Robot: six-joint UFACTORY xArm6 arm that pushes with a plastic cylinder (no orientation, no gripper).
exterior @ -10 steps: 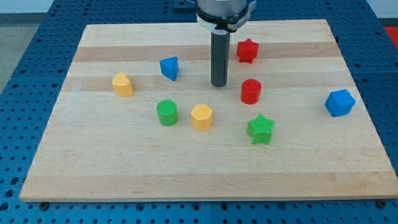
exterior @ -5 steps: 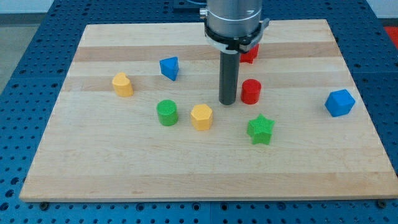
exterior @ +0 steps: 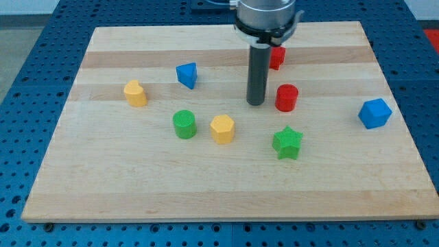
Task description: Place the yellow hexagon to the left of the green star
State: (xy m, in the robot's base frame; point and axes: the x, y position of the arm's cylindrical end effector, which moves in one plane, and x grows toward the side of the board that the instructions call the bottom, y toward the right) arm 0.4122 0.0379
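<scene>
Eight blocks lie spread over the wooden tabletop. Our arm comes down from the far edge, its dark rod standing upright, and our tip rests on the board just left of the red cylinder, close beside it; whether they touch we cannot tell. We carry no end effector, only this rod, so nothing is gripped. The rod's housing partly hides the red star behind it at the far side.

The yellow hexagon sits near-left of our tip, apart from it, with the green cylinder just to its left. The green star lies to the right of the hexagon and slightly nearer, a clear gap between them. A blue block, roughly wedge-shaped, and a second yellow block stand further left, and a blue cube sits well apart at the right edge.
</scene>
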